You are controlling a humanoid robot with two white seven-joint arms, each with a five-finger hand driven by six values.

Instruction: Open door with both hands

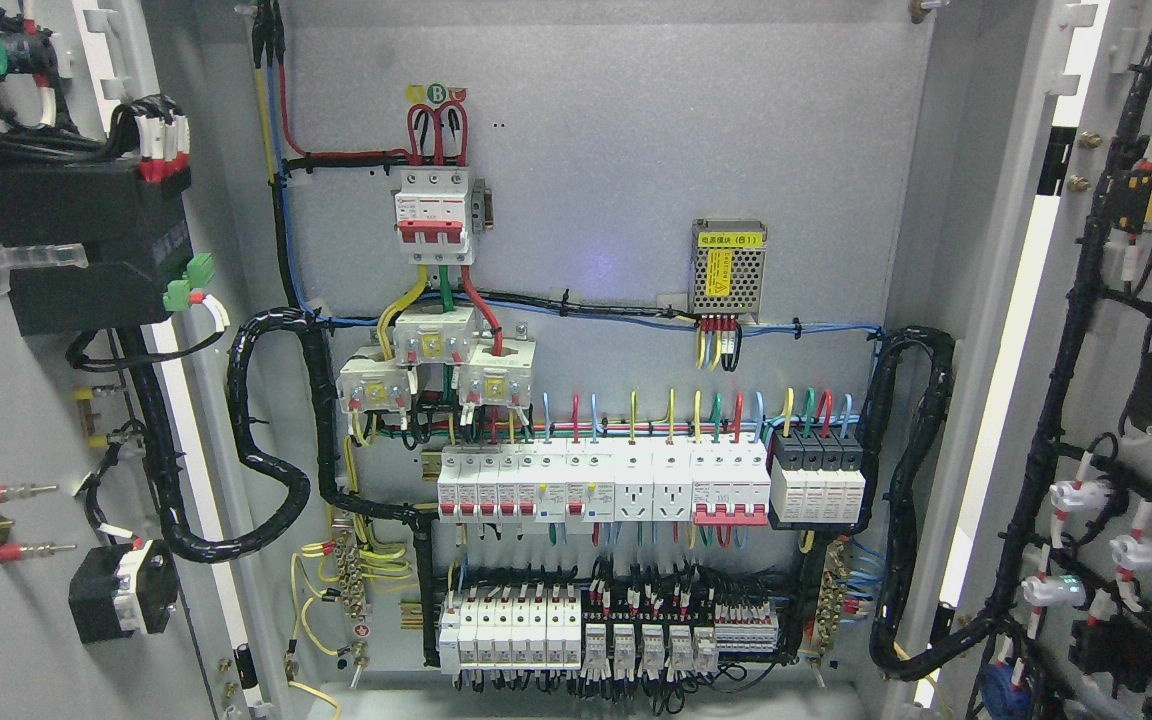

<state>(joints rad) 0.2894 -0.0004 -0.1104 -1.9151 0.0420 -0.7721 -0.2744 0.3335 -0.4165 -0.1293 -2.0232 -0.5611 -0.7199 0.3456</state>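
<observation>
1. Doors stand swung wide: the left door (26, 420) fills the picture's left edge and the right door (1126, 400) the right edge, both showing their wired inner faces.
2. No hand or arm shows anywhere, so I cannot tell how the fingers stand or where the doors lie relative to them.
3. Between the doors the cabinet back panel (616, 130) is fully exposed.
4. On the panel, a red-and-white breaker (433, 215) sits upper left, and a perforated power supply (729, 268) to its right.
5. Lower down runs a breaker row (601, 485), with a second row (576, 630) near the bottom.
6. Black cable looms (271, 440) loop from the panel to each door, the right one (911, 480) likewise.
</observation>
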